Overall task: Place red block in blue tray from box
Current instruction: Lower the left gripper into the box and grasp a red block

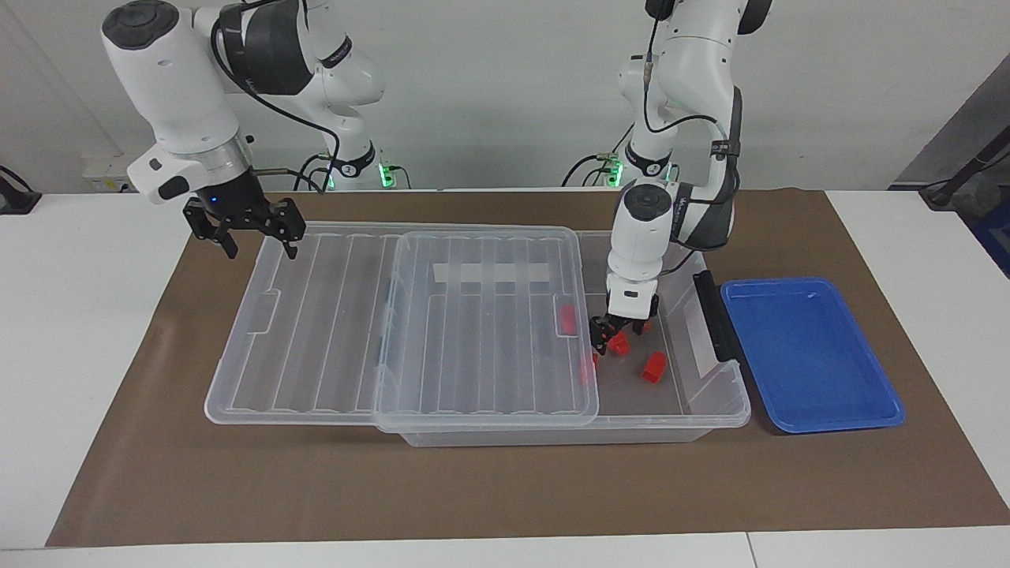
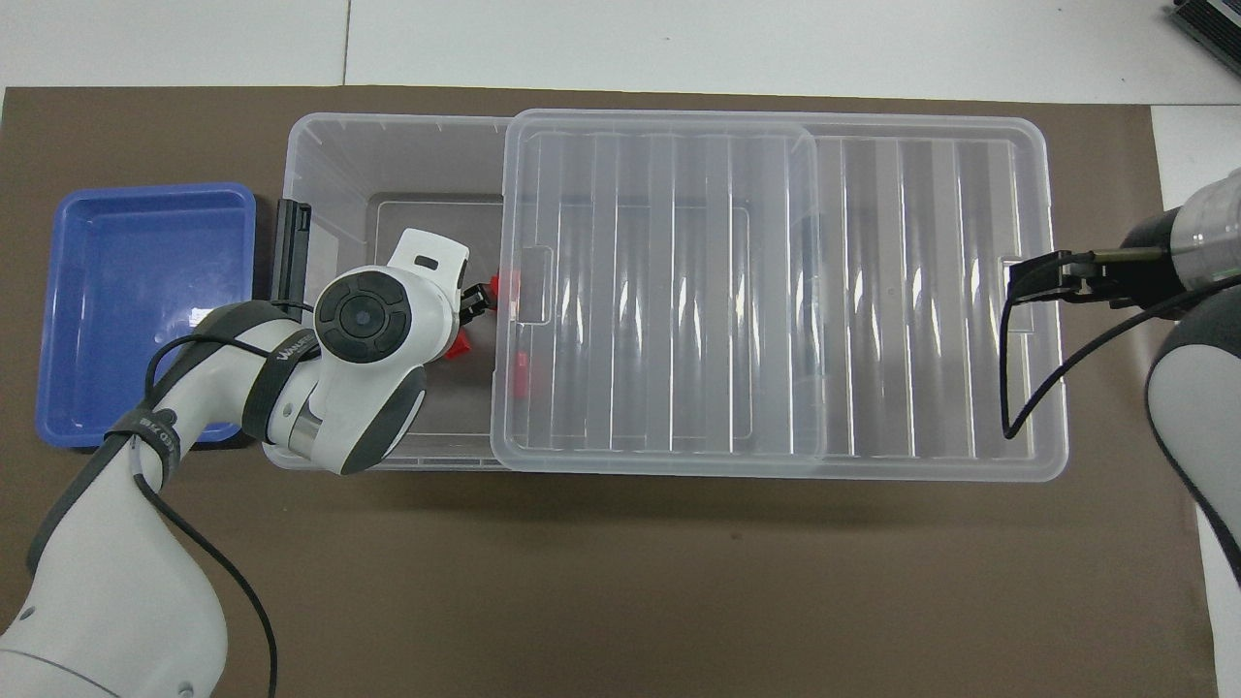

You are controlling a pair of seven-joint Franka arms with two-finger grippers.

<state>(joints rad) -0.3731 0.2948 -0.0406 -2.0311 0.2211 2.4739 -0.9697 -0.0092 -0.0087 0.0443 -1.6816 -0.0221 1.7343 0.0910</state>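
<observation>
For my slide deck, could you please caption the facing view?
Left gripper open over a red block in the box; right gripper open above the slid-aside lid; blue tray empty.

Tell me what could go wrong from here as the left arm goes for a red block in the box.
1. The left gripper, open, is down among crowded blocks; closing on the red block could nudge a neighbour or pinch off-centre.
2. The lid, slid aside, covers most of the box close beside the gripper; lifting out could clip its edge.
3. Two blocks under the lid, one by its edge, look hard to reach.

The right gripper, open, waits over the lid's other end.
</observation>
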